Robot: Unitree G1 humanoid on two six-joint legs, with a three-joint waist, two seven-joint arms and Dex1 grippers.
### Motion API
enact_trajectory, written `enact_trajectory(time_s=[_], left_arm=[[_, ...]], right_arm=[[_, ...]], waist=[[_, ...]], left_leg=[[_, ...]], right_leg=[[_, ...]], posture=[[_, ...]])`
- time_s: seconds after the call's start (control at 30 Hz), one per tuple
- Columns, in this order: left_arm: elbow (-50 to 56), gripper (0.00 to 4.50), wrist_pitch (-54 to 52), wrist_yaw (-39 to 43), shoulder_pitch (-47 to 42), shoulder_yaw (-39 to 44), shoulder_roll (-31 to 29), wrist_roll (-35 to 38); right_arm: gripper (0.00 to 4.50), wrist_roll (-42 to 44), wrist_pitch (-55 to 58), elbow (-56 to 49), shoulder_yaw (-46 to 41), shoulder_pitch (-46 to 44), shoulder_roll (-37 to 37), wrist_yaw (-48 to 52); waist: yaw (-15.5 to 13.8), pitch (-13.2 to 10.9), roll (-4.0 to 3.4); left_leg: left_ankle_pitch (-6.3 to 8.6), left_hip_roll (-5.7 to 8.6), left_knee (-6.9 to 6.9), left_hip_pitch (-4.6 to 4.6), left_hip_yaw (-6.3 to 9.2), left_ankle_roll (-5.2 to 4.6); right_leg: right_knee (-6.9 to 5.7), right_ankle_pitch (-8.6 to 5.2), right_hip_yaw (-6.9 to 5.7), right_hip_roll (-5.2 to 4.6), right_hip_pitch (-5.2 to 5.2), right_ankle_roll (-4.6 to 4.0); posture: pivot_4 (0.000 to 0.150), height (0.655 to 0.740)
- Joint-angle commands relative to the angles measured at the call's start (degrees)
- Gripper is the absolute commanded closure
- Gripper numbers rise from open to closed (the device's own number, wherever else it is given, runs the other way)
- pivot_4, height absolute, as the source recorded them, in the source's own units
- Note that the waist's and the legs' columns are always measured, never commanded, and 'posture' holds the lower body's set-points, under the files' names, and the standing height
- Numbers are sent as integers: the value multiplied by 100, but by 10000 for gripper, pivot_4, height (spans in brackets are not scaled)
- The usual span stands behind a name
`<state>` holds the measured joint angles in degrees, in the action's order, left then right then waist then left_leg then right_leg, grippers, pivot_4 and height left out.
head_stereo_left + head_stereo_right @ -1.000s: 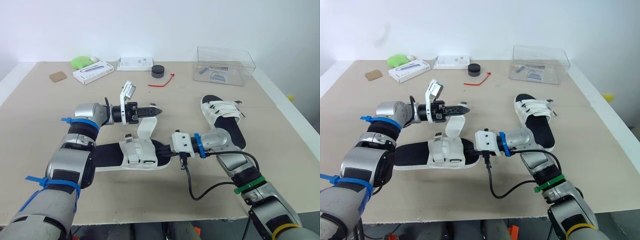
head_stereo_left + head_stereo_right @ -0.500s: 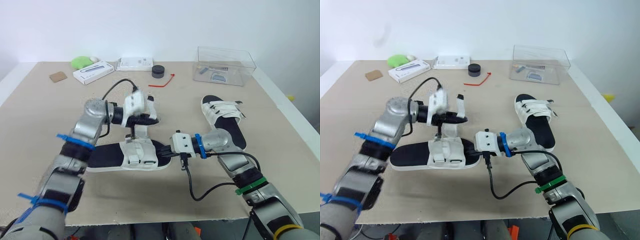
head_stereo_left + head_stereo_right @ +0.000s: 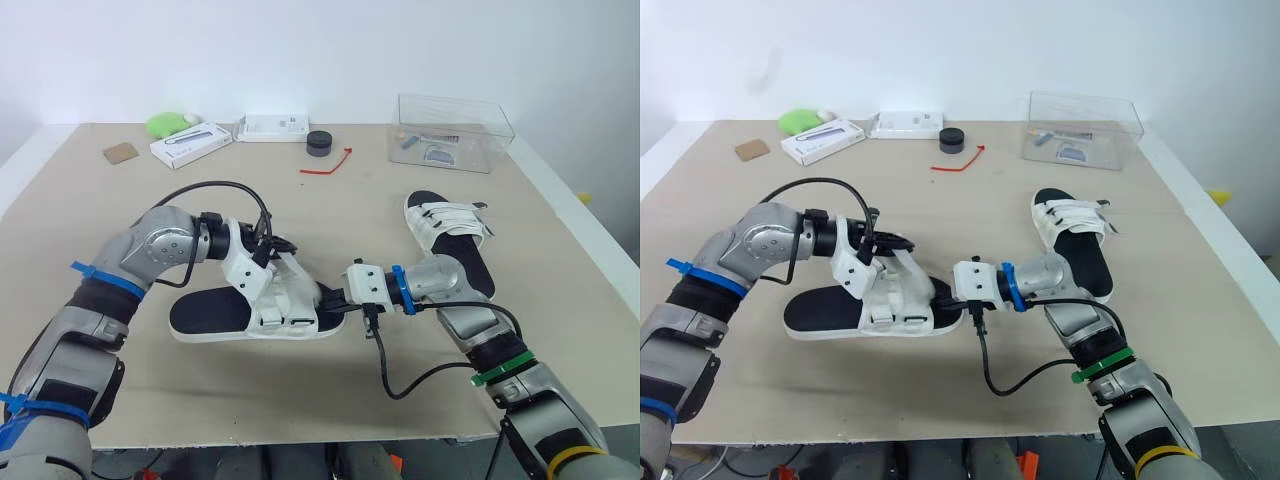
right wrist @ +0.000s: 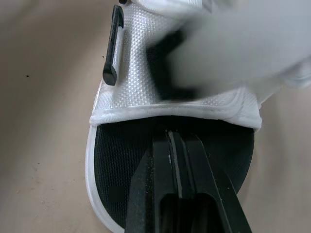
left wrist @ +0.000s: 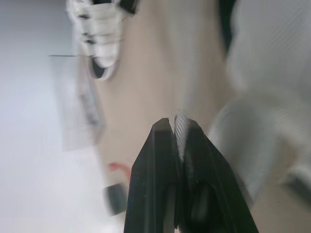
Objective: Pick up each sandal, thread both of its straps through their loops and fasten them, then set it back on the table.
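A sandal (image 3: 205, 312) with a black footbed and white straps lies on the table (image 3: 330, 215) in front of me. My left gripper (image 3: 288, 252) hovers over its upper and is shut on a white strap (image 5: 180, 127), which bends down across the upper (image 3: 290, 295). My right gripper (image 3: 335, 298) is shut and rests on the sandal's footbed at the toe. A second sandal (image 3: 462, 258) lies flat to the right, its white straps (image 3: 447, 218) closed over it, with my right forearm beside it.
At the back stand a clear plastic box (image 3: 455, 130), a black round cap (image 3: 320, 143), a red tie (image 3: 328, 165), two white boxes (image 3: 190, 143) (image 3: 272, 127), a green object (image 3: 168, 123) and a brown square (image 3: 118, 153). A black cable (image 3: 390, 375) hangs under my right wrist.
My left gripper has come down and nearer, from above the sandal onto its upper, bringing the upright strap down across it. The right gripper has stayed shut and resting on the toe.
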<state>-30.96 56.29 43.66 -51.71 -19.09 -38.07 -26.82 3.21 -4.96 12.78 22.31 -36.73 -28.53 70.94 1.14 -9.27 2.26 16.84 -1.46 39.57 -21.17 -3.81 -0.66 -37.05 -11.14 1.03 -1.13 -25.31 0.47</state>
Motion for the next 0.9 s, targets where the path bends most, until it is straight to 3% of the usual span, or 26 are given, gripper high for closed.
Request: enact_trajectory(time_s=[0.03,0.23,0.43,0.6,0.9], left_arm=[[23,44906,26,-486,-193,377,-67,311],[424,44906,80,-141,91,169,-265,1022],[1078,44906,-662,596,562,39,-327,1928],[1082,44906,-627,896,778,-114,-463,1685],[751,44906,-822,814,370,-97,80,1589]], right_arm=[[45000,-165,-2,197,75,-20,-35,82],[45000,-156,-59,281,80,-57,-29,111],[45000,-153,-68,291,83,-51,-27,125],[45000,-159,-68,303,88,-62,-13,116],[45000,-169,-8,217,93,6,-52,121]], waist=[[5,0,0],[13,-1,-1],[6,0,-1],[5,0,-1],[0,1,-1]], left_leg=[[1,-1,0,0,-2,-2],[5,-5,-1,-4,-6,-9],[8,-5,-1,-5,-6,-13],[9,-4,-1,-3,-4,-14],[9,-3,2,-1,-2,-14]], right_leg=[[0,0,1,0,-1,0],[0,0,-3,0,-6,-1],[1,-2,-6,-2,-6,-2],[0,-2,-5,2,-5,-2],[0,-3,-3,6,0,-1]], posture=[[1500,7400],[1500,7400],[1500,7400],[1500,7400],[1500,7400]])
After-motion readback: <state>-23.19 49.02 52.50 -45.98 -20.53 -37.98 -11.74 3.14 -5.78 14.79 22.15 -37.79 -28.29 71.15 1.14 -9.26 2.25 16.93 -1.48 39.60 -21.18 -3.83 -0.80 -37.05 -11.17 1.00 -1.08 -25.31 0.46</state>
